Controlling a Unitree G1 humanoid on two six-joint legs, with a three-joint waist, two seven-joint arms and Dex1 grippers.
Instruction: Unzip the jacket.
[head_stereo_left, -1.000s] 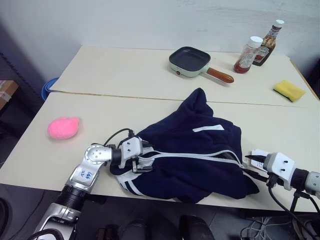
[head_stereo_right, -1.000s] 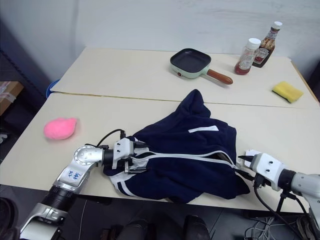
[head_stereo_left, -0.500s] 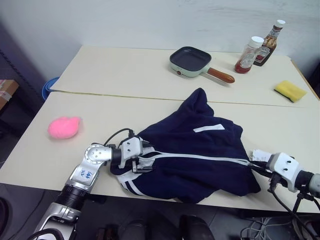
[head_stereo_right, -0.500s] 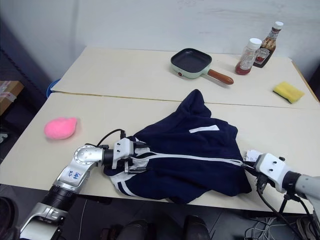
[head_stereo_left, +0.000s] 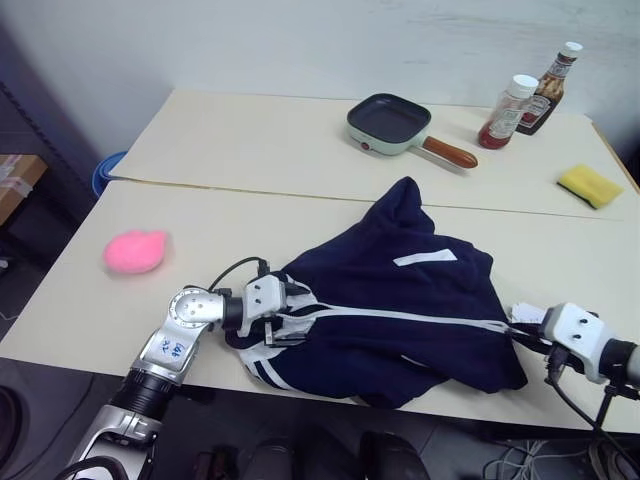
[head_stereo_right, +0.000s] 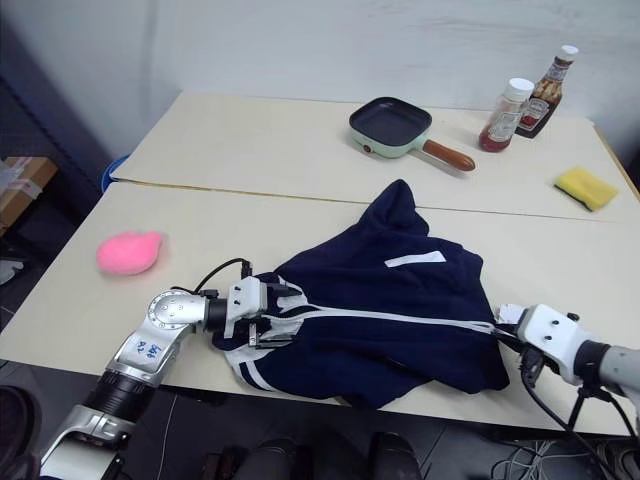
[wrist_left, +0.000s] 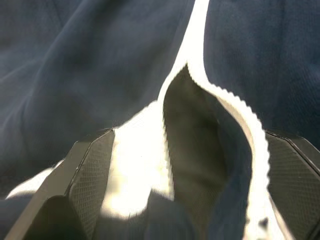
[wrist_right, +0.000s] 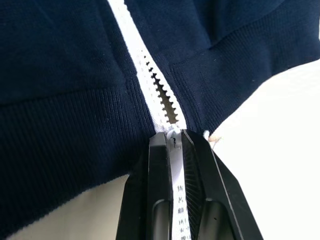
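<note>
**A:** Where's the jacket (head_stereo_left: 400, 310) now?

**B:** It lies crumpled on the near desk (head_stereo_left: 130, 320), close to the front edge, with its white zipper (head_stereo_left: 410, 318) running across it from my left tool (head_stereo_left: 285, 318) to my right tool (head_stereo_left: 522, 334).

**A:** And what are the tools doing?

**B:** My left tool stands wide open, one finger (wrist_left: 87, 170) on each side of the collar end, where the two zipper halves are already parted. I can't tell whether it presses the fabric or just brackets it. My right tool is closed at the bottom hem, pinching the zipper pull (wrist_right: 173, 141) along with a white printed tag (wrist_right: 178, 210).

**A:** So how far along are we?

**B:** Hard to call. In the right wrist view the teeth just above the pull are parted, while from the head camera the zipper reads as one tight white line, so I can't see whether the middle is open. My guess is that the slider sits at the hem and the run is about done. What's left, I think, is to let go and check that the front panels actually come apart.
</note>
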